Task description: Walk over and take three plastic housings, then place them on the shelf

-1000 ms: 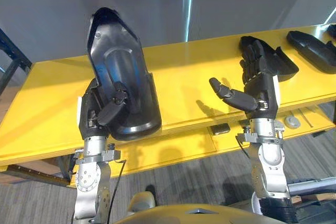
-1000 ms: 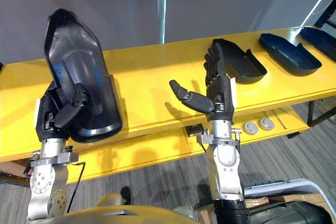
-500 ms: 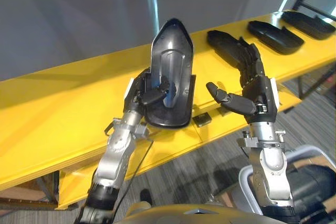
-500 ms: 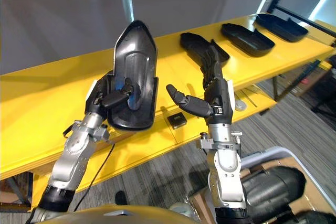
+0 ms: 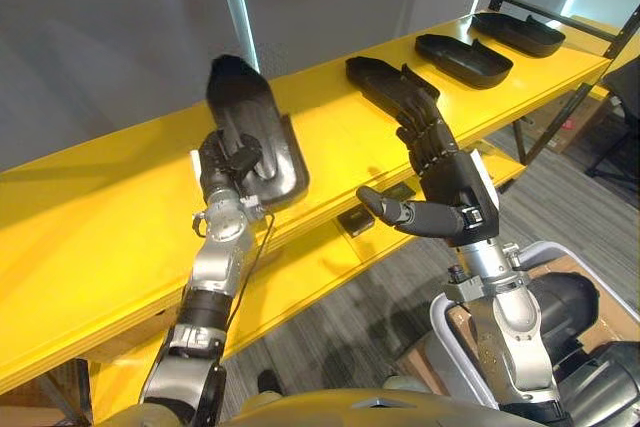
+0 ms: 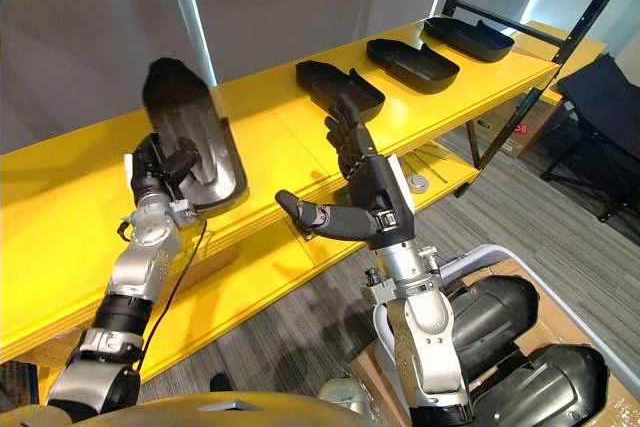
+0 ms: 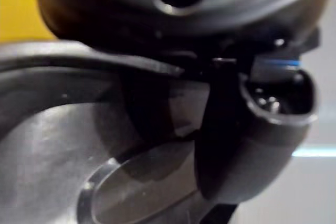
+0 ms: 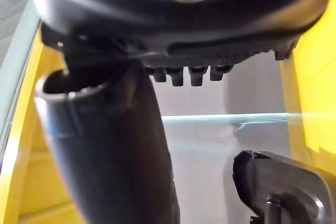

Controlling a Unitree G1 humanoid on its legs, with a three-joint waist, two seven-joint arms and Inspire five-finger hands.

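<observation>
Housing [image 5: 250, 112], glossy black and boat-shaped, is over yellow shelf [image 5: 100, 209] gripped by left hand [image 5: 235, 159]; right hand [image 5: 445, 179] splayed.

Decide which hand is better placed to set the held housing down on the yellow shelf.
Left. The left hand has its fingers curled round the black plastic housing, which is already over the yellow shelf. The right hand is open and empty, raised in front of the shelf.
</observation>
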